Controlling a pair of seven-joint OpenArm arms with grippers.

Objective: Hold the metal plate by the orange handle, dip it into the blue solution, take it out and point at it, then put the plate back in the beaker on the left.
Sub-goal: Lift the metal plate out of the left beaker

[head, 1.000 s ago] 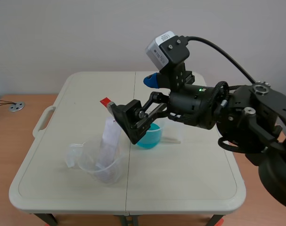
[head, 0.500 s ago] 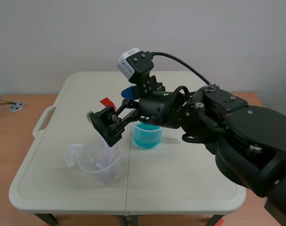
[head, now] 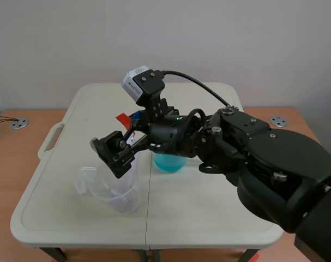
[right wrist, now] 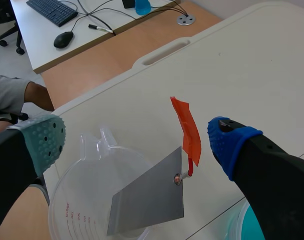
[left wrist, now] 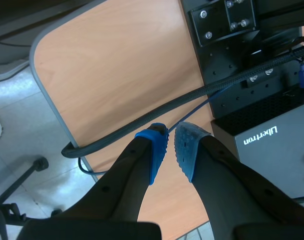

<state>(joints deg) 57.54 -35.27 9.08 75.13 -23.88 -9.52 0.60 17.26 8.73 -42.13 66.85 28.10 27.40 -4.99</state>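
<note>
The right gripper (right wrist: 136, 144) is hovering, fingers wide apart, over the flat grey metal plate (right wrist: 152, 195) leaning in the clear beaker (right wrist: 76, 200); the left gripper (left wrist: 171, 150) fingers are seemingly touching.

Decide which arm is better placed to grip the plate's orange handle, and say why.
Right. The right pincer is open, with the orange handle of the metal plate between its fingers, above the clear beaker. The left pincer is shut and hangs off the table, over a wooden desktop.
</note>
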